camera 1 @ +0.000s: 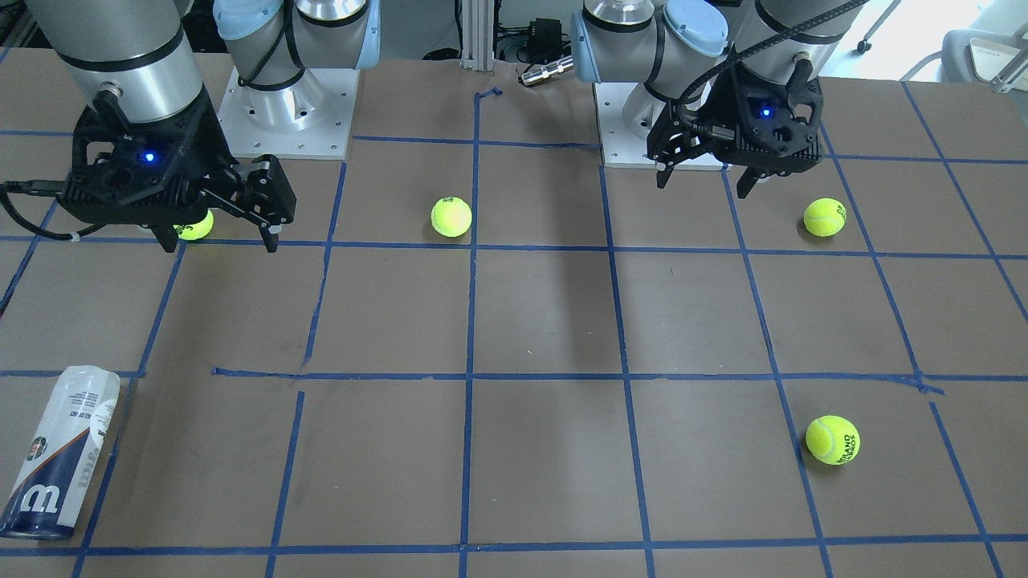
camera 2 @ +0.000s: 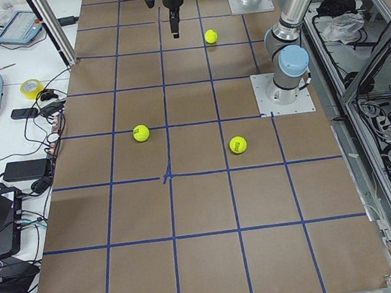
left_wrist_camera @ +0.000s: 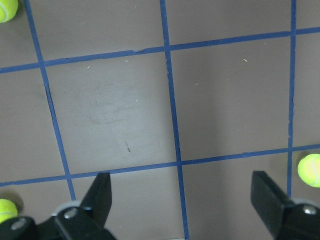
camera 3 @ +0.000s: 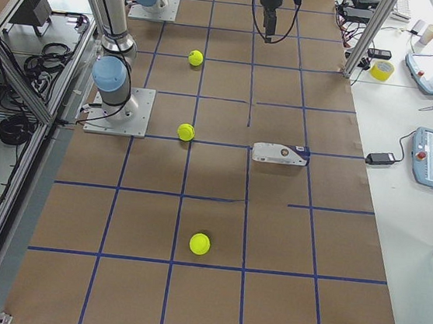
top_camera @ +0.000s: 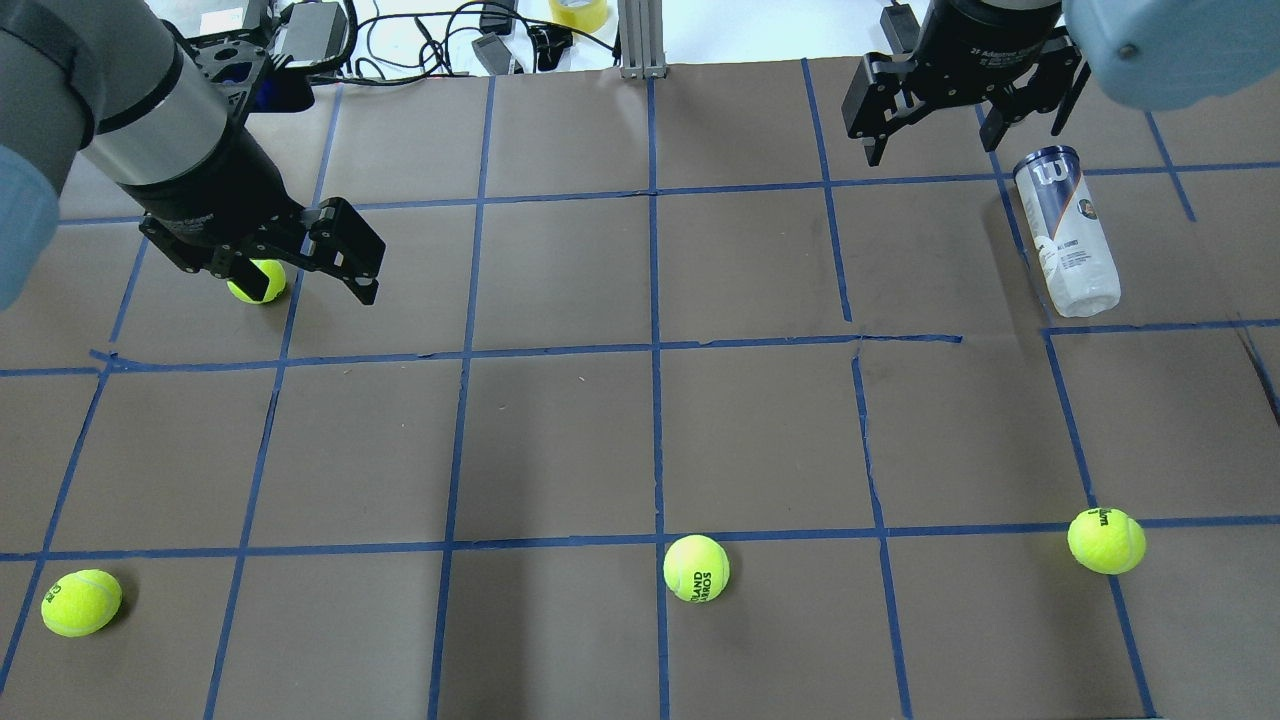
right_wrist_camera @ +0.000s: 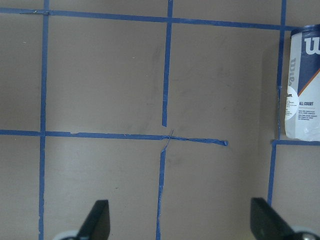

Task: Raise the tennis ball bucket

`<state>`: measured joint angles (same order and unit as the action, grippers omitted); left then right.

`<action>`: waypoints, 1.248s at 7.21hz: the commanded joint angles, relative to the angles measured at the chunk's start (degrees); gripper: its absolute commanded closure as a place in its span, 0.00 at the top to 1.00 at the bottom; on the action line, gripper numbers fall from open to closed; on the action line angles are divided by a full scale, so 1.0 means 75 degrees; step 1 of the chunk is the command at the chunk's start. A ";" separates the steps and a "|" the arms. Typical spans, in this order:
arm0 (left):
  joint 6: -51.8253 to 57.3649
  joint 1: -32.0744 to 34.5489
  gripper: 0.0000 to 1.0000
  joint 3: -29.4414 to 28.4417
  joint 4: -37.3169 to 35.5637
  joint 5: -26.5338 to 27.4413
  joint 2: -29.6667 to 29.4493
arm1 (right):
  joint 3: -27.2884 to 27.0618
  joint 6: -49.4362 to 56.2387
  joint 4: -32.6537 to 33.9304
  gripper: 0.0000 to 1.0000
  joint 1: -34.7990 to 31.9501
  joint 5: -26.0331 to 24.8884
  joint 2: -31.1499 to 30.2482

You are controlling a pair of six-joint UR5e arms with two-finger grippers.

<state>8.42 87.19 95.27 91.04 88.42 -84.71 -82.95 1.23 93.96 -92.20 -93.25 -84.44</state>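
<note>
The tennis ball bucket [camera 1: 60, 457] lies on its side on the brown table, at the far edge on my right, its navy "W" end pointing away from me. It also shows in the overhead view [top_camera: 1068, 230] and at the right edge of the right wrist view [right_wrist_camera: 303, 85]. My right gripper [camera 1: 222, 239] [top_camera: 965, 135] hangs open and empty above the table, apart from the bucket. My left gripper [camera 1: 705, 181] [top_camera: 315, 288] is open and empty on the other side.
Several yellow-green tennis balls lie on the table: one [top_camera: 255, 280] under the left gripper in the overhead view, one [top_camera: 80, 600] near left, one [top_camera: 697, 568] near the middle, one [top_camera: 1105, 540] near right. Blue tape lines grid the table [top_camera: 640, 440].
</note>
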 commanded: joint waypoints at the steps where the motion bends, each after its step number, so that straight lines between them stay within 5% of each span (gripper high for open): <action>1: 0.0002 0.0000 1.00 0.0000 0.0014 0.0023 0.0021 | 0.0079 0.0000 -0.0012 1.00 0.0000 -0.0047 -0.0003; 5: -0.0010 -0.0012 1.00 0.0012 0.0002 0.0035 0.0010 | -0.0061 -0.0174 0.0292 1.00 0.0128 0.0012 0.0102; 7: 0.0002 -0.0023 1.00 0.0012 0.0002 0.0035 0.0010 | -0.0015 0.0185 0.0420 1.00 0.1213 0.0082 0.0568; 9: 0.0002 -0.0023 1.00 0.0012 0.0014 0.0035 -0.0037 | -0.0038 0.1391 0.1541 1.00 0.2092 0.0000 0.1363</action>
<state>8.43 87.02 95.35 91.15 88.68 -84.72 -83.22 7.07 100.99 -80.95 -93.04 -78.05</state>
